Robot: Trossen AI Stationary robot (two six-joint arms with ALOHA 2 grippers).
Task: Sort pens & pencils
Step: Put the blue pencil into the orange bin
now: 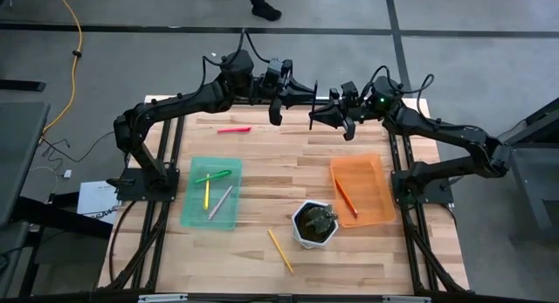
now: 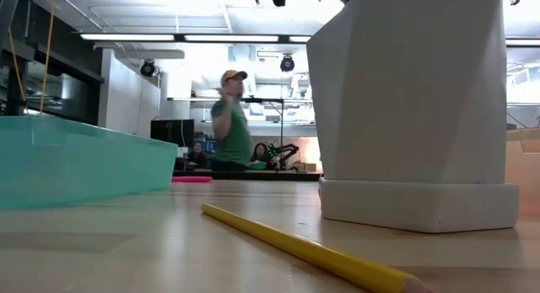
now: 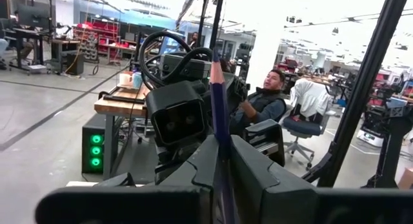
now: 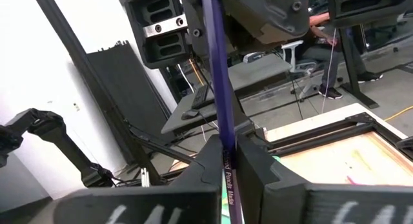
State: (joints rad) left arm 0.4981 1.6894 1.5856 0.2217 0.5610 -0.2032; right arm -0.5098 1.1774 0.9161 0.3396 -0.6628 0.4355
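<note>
Worktop (image 1: pixel 288 163): both claws meet above its far edge. Left gripper (image 1: pixel 307 95) is letting go of, and right gripper (image 1: pixel 316 116) is clamped on, one purple pencil (image 4: pixel 218 88), mid-handover. Judged light, stiff, slick; grip mid-shaft. Yellow pencil (image 1: pixel 280 251) lies near the front edge.

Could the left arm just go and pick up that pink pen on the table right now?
Probably not at once: the pink pen lies bare and close by, but the left pincer is just letting go of a purple pencil that the right pincer now grips.
</note>
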